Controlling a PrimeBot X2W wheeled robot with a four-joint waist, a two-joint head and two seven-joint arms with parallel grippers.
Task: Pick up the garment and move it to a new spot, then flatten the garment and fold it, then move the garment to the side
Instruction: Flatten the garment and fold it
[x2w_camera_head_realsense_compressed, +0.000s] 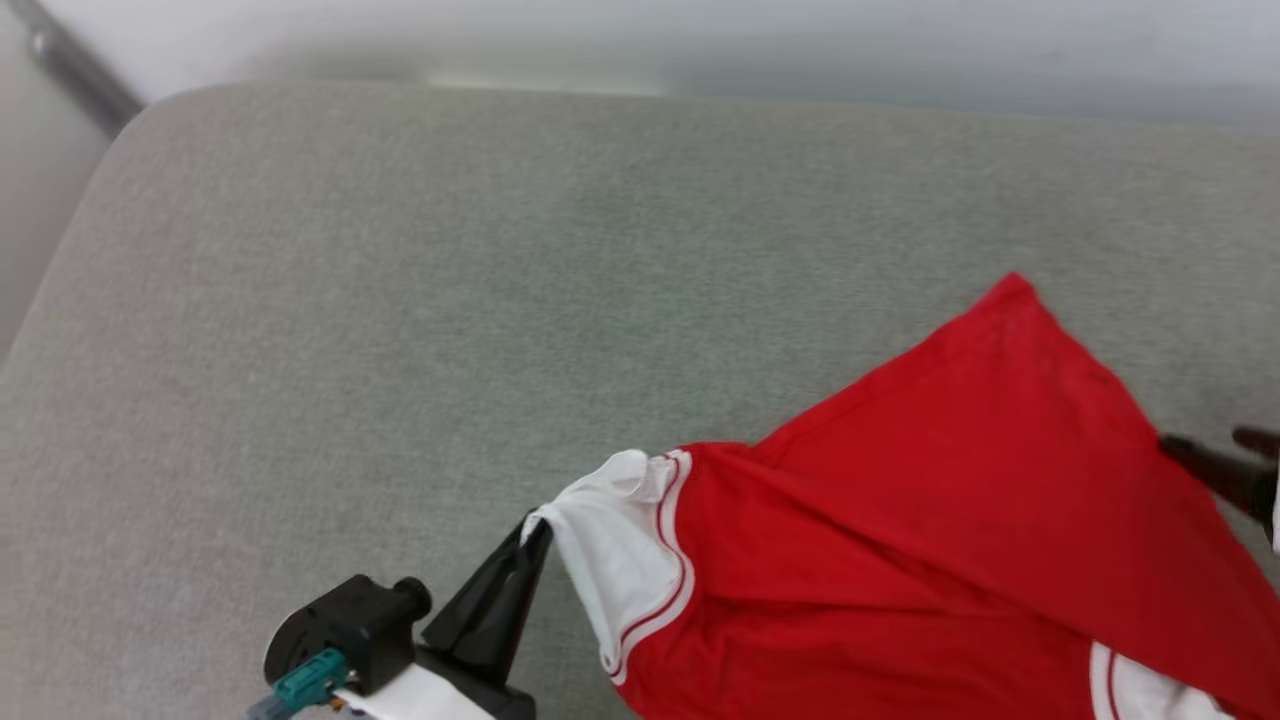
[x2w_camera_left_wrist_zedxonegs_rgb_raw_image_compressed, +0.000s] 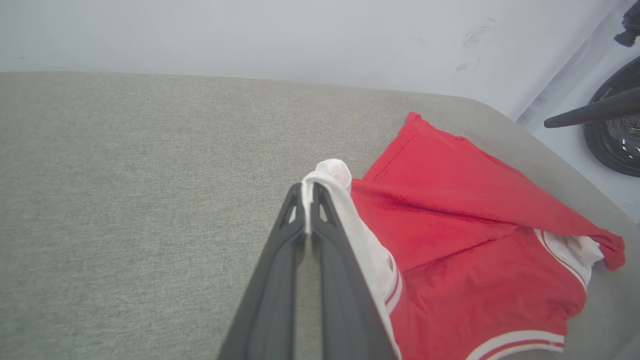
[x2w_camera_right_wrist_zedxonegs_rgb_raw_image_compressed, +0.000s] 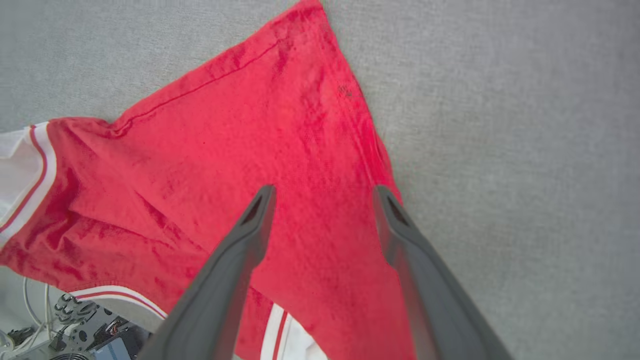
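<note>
Garment: we see the garment (x2w_camera_head_realsense_compressed: 960, 520) lying on the lower right part of the cushion (x2w_camera_head_realsense_compressed: 400, 300), with a plain red face turned up.
Lie of the cloth: it is rumpled, not flat. One red corner (x2w_camera_head_realsense_compressed: 1012, 290) points toward the far side of the cushion, and a long fold runs across the red from the sleeve toward the right.
Sleeve: the white sleeve (x2w_camera_head_realsense_compressed: 625, 545) with red striped trim is the part farthest to the left. Its edge is drawn out to a point and raised off the cushion.
Other sleeve: we find a second patch of white with striped trim (x2w_camera_head_realsense_compressed: 1150, 690) at the bottom right of the head view.
Left gripper: the left gripper (x2w_camera_head_realsense_compressed: 540, 525) is closed, with its two fingers pressed together on the tip of the white sleeve. In its wrist view (x2w_camera_left_wrist_zedxonegs_rgb_raw_image_compressed: 306, 190) the white cloth bunches up over the fingertips and hangs down the right finger.
Right gripper: the right gripper (x2w_camera_head_realsense_compressed: 1200, 437) sits at the garment's right edge. In its own view (x2w_camera_right_wrist_zedxonegs_rgb_raw_image_compressed: 325, 189) the fingers stand wide apart over the red cloth with nothing pinched between them. We cannot tell whether the tips touch the cloth.
Cushion: grey woven fabric with a rounded corner, set against a pale wall (x2w_camera_left_wrist_zedxonegs_rgb_raw_image_compressed: 250, 35).
Beyond the edge: we make out cables (x2w_camera_right_wrist_zedxonegs_rgb_raw_image_compressed: 35, 320) and dark hardware below the cushion's near edge in the right wrist view.
</note>
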